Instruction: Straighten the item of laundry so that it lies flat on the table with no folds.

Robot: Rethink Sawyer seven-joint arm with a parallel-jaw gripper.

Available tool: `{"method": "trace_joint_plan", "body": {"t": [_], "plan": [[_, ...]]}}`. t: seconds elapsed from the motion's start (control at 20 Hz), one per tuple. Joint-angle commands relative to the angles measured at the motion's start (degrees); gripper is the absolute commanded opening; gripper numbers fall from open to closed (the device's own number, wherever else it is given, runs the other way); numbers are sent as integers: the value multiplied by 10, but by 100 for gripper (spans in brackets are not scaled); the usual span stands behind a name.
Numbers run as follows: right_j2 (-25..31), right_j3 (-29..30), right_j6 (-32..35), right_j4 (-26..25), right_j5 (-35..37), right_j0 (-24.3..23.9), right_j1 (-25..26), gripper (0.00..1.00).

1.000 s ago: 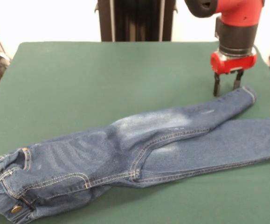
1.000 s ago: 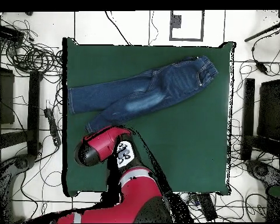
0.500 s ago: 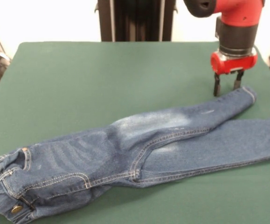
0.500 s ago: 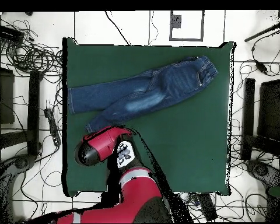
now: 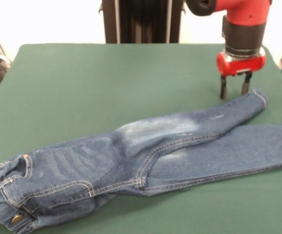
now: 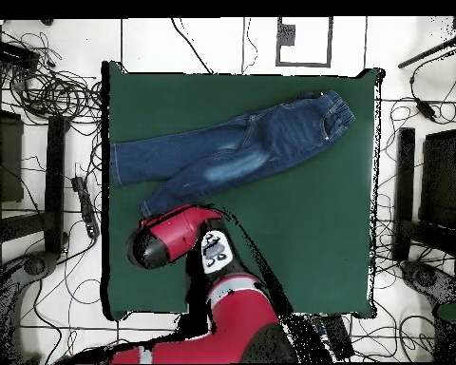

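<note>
The item of laundry (image 5: 145,156) is a small pair of blue denim jeans, lying across the green table (image 5: 97,83) with the waistband at the near left and both legs stretched to the right. In the overhead view the jeans (image 6: 232,147) lie in the table's upper half, legs slightly crossed near the crotch. My gripper (image 5: 233,90) hangs open and empty just above the table, right beside the cuff of the far leg (image 5: 257,97). From overhead, the red arm (image 6: 175,238) covers the gripper.
Cables and stands lie on the floor around the table (image 6: 298,257) in the overhead view. The robot's black pedestal (image 5: 141,22) stands at the table's far edge.
The gripper has risen slightly and shifted a little left in the front view. The jeans have not moved.
</note>
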Motion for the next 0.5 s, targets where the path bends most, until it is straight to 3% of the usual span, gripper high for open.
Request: {"method": "trace_joint_plan", "body": {"t": [0.05, 0.3, 0.5], "plan": [[100, 72, 3, 42, 49, -68, -64, 100], [132, 103, -12, 60, 89, -112, -113, 100], [129, 111, 3, 81, 113, -113, -147, 100]]}}
